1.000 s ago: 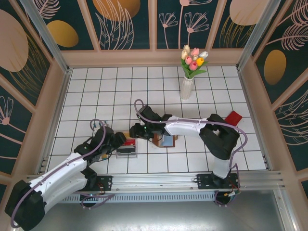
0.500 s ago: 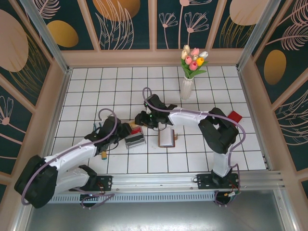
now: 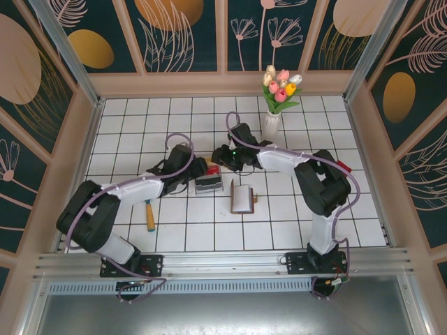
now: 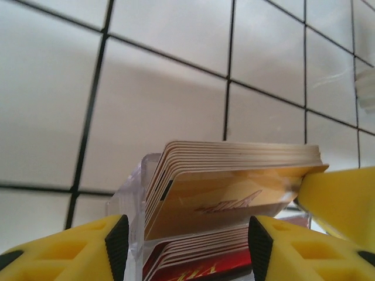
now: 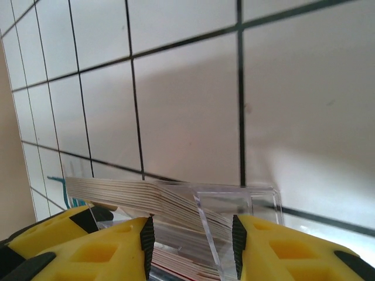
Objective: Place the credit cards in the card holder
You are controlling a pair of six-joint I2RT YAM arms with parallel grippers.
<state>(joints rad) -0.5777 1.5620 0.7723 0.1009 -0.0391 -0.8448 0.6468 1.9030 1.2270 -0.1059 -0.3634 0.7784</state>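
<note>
The small brown leather wallet (image 3: pixel 242 199) lies flat on the white-tiled desk (image 3: pixel 140 125), apart from both grippers. Just beyond the wallet, to its left, stands a clear plastic rectangular box (image 3: pixel 208 184) holding a stack of thin plastic cards (image 4: pixel 234 181), tan uppermost and red beneath. The left gripper (image 4: pixel 184 234) is clamped on the box's sides. The right gripper (image 5: pixel 190 234) straddles the card stack; I cannot tell whether it is gripping.

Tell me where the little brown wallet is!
In the top view, the wallet lies on the white tiles near the middle, just right of the clear box of cards, slightly nearer the arm bases.
</note>
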